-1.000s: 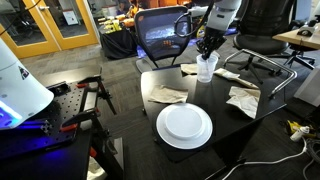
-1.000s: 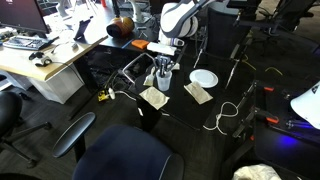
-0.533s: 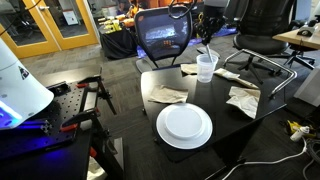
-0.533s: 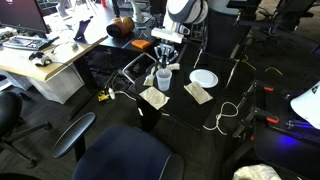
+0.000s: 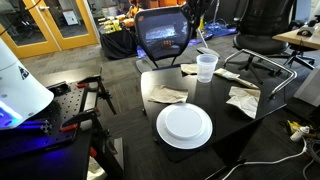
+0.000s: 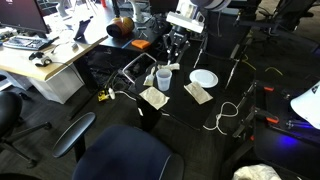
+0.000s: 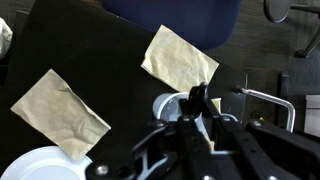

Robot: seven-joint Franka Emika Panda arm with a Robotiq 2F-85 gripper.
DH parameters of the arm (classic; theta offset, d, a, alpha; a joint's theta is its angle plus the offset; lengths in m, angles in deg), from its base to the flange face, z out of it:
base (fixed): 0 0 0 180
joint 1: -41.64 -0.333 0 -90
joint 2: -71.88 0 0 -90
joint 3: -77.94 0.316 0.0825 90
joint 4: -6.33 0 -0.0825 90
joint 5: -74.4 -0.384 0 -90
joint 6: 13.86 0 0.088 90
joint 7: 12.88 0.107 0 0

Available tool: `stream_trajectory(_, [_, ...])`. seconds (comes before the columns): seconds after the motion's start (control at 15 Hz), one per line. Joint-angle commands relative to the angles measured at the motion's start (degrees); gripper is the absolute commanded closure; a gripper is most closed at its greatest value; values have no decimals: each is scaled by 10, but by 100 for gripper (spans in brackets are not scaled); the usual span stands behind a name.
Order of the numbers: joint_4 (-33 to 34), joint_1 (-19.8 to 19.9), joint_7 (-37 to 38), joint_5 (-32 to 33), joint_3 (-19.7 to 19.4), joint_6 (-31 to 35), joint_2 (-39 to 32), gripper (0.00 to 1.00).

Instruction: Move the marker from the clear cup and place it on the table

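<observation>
Lifted higher than a moment ago, the pincer (image 6: pixel 177 46) at top centre grips the marker (image 7: pixel 197 101) above the clear cup (image 5: pixel 206 67) — light, stiff, slippery — best held mid-barrel over the surface (image 5: pixel 228 128).

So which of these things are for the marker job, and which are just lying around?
For the job: marker, clear cup, black table, pincer holding the marker.

Just lying about: white plate, paper napkins, chair.
</observation>
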Motion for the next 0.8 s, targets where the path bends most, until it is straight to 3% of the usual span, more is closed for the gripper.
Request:
stream_trajectory(0.0, [-108, -18, -15, 5, 5, 50, 84, 96])
stream_trajectory(0.47, [-225, -51, -2, 23, 30, 130, 140, 96])
stream_trajectory(0.73, [-253, -66, 9, 50, 42, 162, 128, 96])
